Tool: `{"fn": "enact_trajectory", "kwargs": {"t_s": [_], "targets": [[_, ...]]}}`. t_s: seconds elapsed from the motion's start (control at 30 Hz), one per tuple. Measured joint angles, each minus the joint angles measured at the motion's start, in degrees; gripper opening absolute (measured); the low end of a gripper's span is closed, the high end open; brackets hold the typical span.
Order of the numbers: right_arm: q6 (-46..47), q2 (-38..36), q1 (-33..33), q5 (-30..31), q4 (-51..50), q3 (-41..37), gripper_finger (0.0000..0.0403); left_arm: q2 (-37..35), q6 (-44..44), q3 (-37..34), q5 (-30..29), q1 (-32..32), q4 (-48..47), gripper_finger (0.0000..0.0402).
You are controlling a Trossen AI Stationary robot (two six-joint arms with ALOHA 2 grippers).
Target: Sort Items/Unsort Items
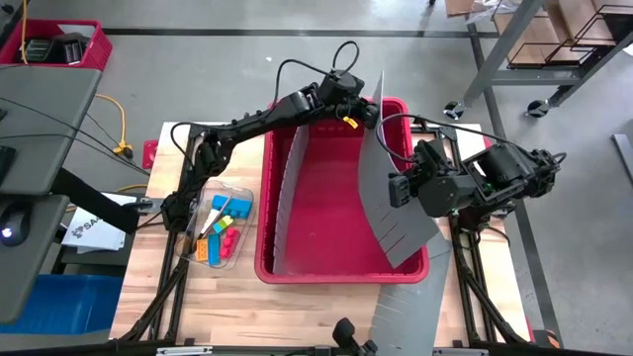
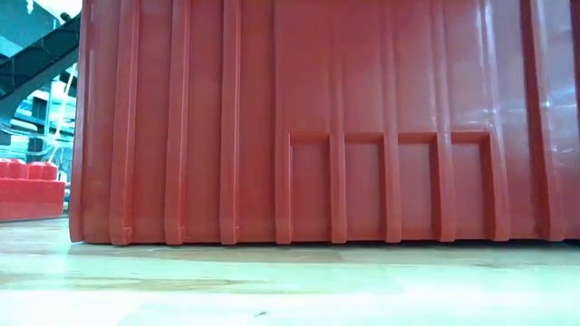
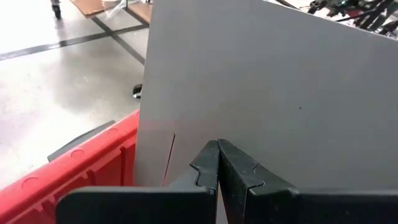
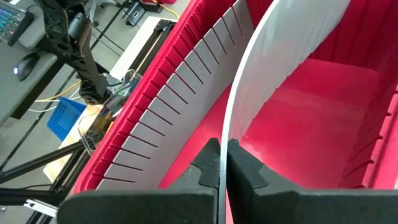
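Large red bin point(image 1: 326, 213) standing on the wooden table point(image 1: 247, 292), filling nearly the whole low view with its ribbed wall. Inside, a slotted grey divider point(image 1: 285, 193) leaning along the bin's left wall, slits running down its length, and a second, curved grey divider sheet point(image 1: 391, 188) bowed across the right half, reaching from the far rim to the near right corner. Bin floor otherwise bare red. Left hand point(image 1: 361, 116) at the far rim, closed on the upper end of the curved sheet, fingers point(image 3: 208, 165) pinched tight against the flat grey face. Right hand point(image 1: 396, 190) over the bin's right side, likewise clamped on the sheet's thin edge, fingers point(image 4: 208, 165) either side of it. A third grey sheet point(image 1: 406, 316) lying flat at the table's near edge, right of centre. Left of the bin, a small clear tray point(image 1: 220, 229) on the table holding the items point(image 1: 223, 235): red, blue, yellow, green and orange blocky pieces plus a pale stick; the same red block point(image 2: 27, 186) showing at the low view's left edge. Some dark print on a white paper point(image 1: 89, 229) off the table's left side, too small to read.
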Motion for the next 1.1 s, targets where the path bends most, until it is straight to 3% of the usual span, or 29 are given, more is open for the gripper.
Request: {"fn": "enact_trajectory", "kwargs": {"t_s": [0.67, 1.1], "targets": [[-0.02, 0.00, -0.04, 1.45, 0.09, -0.02, 0.0000, 0.18, 0.98, 0.04, -3.49, 0.73, 1.46, 0.0000], [-2.72, 0.40, -3.32, 1.12, 0.23, -0.02, 0.0000, 1.38, -0.55, 0.06, -6.73, 1.83, 3.95, 0.0000]]}}
